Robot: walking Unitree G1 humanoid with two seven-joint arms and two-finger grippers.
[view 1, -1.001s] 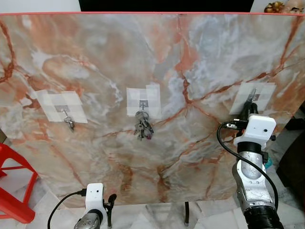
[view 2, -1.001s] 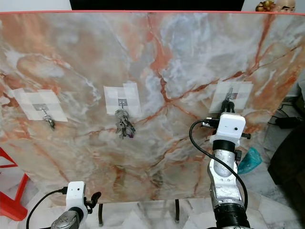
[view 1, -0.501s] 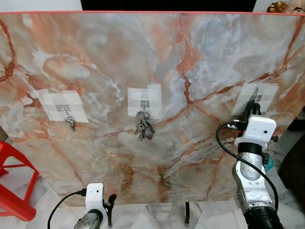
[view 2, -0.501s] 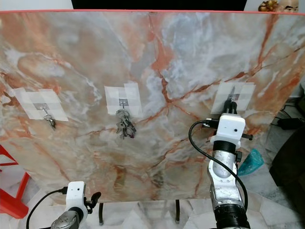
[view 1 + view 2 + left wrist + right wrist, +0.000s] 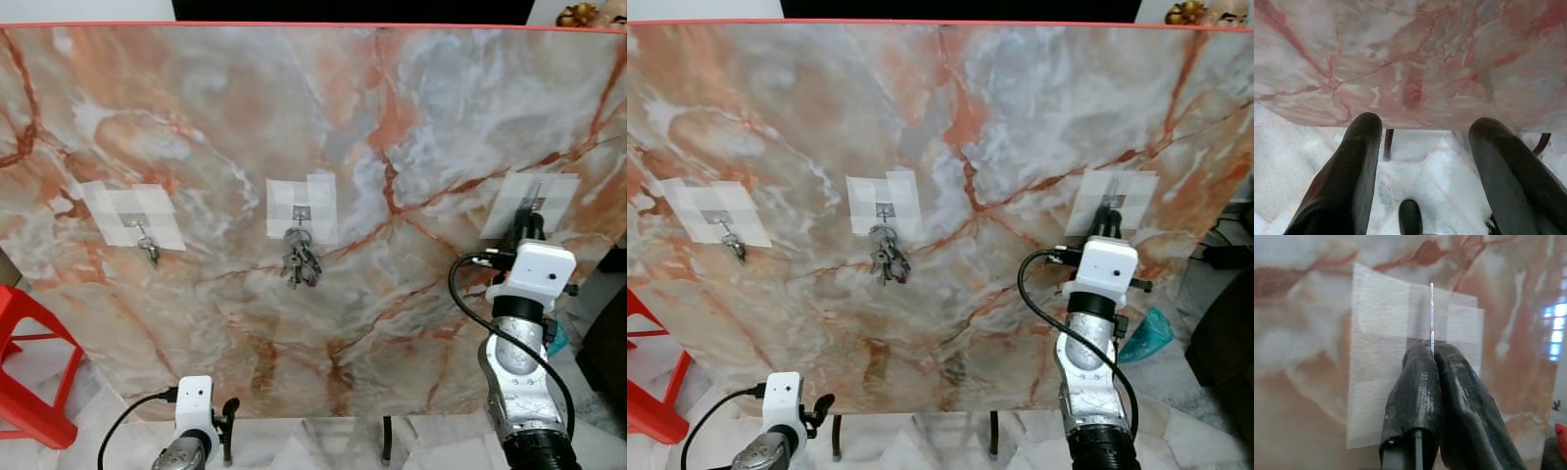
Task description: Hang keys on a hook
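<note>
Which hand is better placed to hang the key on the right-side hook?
The right hand. It already pinches a thin flat metal key directly before the white taped hook patch on the marble-patterned board. The left hand hangs low and open.

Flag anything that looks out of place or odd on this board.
Nothing stands out. A bunch of keys hangs on the middle hook; the left hook holds a small key. The right gripper pinches a thin metal piece edge-on before the right tape patch.
</note>
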